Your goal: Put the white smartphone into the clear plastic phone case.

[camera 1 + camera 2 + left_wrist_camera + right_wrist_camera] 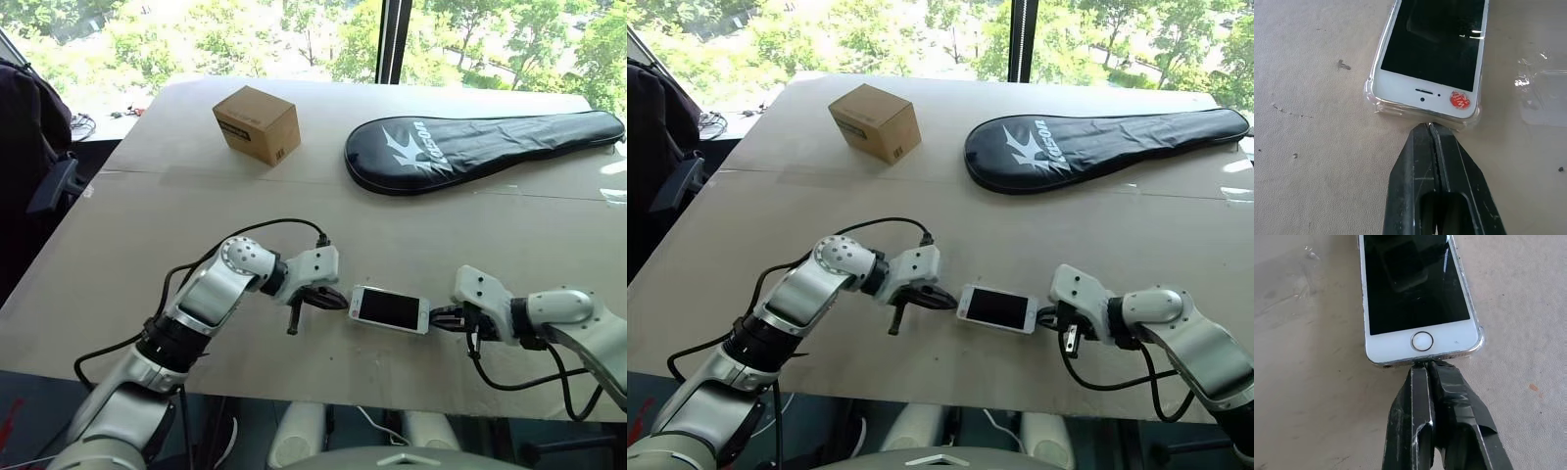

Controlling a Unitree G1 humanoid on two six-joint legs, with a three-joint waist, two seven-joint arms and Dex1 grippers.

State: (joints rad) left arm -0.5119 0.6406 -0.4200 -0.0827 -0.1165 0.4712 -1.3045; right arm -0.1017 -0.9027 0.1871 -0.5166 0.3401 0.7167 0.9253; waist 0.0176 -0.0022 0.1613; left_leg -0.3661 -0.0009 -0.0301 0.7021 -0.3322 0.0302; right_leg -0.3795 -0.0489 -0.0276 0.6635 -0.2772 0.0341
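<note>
The white smartphone (389,309) lies screen up near the table's front edge, between my two grippers. It sits inside the clear plastic phone case (1371,93), whose rim shows around its corners. The earpiece end carries a small red sticker (1460,100). My left gripper (1429,126) is shut, its tips against the case rim at that end. From the opposite side my right gripper (1425,364) is also shut, its tips touching the end with the round home button (1421,340). Neither holds anything.
A brown cardboard box (257,123) stands at the back left of the table (147,225). A black racket cover (480,147) lies at the back right. A scrap of clear plastic film (1542,93) rests beside the phone. A dark chair (29,147) stands off the table's left side.
</note>
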